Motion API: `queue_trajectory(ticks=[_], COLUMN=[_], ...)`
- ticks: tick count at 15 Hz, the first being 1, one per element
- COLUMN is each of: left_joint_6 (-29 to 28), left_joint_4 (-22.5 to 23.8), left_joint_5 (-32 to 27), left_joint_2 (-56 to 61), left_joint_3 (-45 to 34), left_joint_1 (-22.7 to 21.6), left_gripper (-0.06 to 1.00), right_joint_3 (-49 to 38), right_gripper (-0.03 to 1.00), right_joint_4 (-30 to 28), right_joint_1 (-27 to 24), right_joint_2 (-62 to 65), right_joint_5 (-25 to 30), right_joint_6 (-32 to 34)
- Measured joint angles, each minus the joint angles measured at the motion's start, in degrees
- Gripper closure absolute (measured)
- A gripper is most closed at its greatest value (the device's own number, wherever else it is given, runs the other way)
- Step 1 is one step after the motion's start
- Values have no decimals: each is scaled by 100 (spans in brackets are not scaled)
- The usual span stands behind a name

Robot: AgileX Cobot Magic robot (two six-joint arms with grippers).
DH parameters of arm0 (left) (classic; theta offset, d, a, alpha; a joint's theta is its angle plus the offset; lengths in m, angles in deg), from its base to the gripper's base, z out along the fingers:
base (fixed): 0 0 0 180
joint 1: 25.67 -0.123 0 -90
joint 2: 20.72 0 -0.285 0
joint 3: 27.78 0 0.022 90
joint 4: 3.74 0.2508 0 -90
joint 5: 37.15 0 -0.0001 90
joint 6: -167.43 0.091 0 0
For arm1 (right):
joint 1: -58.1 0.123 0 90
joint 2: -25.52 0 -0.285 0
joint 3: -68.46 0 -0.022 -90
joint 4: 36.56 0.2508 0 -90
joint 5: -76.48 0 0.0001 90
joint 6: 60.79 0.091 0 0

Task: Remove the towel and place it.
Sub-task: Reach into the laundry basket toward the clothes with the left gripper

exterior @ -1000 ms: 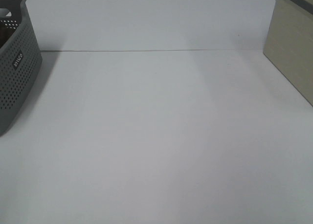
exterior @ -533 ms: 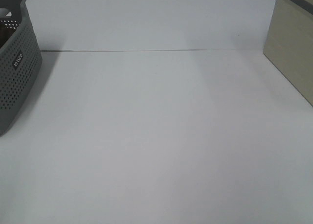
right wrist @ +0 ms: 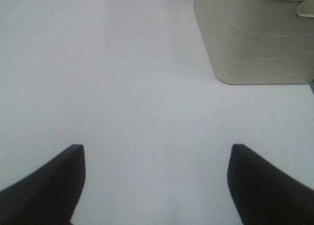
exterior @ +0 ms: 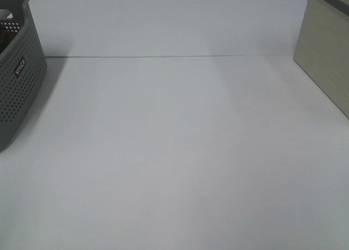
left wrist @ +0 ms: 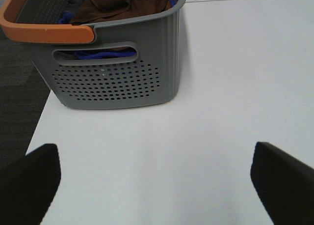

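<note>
Table [exterior: 180, 152]: a white surface is seen across the whole exterior view.
Beige container [exterior: 327, 53]: it is placed at the far right side of the table.
Grey basket [left wrist: 117, 77]: a perforated basket with an orange handle [left wrist: 46, 32] is set at the left edge of the table.
Towel [left wrist: 122, 4]: the dark brown cloth is bunched inside the grey basket, above a blue cloth [left wrist: 105, 54].
Left gripper [left wrist: 154, 151]: the fingers are spread wide over the table near the basket, and nothing is held.
Right gripper [right wrist: 157, 150]: the fingers are spread wide over the table, near the beige container, and nothing is held.
</note>
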Motion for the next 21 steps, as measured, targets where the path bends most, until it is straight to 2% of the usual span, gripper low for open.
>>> queue_trajectory(ticks=[4,7,11,12,14,17,20,21], left_joint_6=[74,854,1851,2561,3117,3615,4251,4377], left_joint_4=[0,-74,-103,-103,-23,0,6,11], left_joint_5=[0,0,-34,-46,-52,-218,-865,-894], left_joint_2=[0,-367,-1845,-2687,-3466,-4544,-5970,-6463], left_joint_3=[17,584,1501,2040,2561,3283,4635,5105], left_joint_1=[0,0,0,0,0,0,0,0], left_gripper=[-4,-4,-4,-4,-4,-4,-3,-3], right_joint_3=[0,0,0,0,0,0,0,0], right_gripper=[20,20,20,20,20,20,20,20], right_joint_4=[0,0,0,0,0,0,0,0], right_joint_1=[0,0,0,0,0,0,0,0], right_joint_2=[0,0,0,0,0,0,0,0], right_joint_5=[0,0,0,0,0,0,0,0], right_joint_6=[0,0,0,0,0,0,0,0])
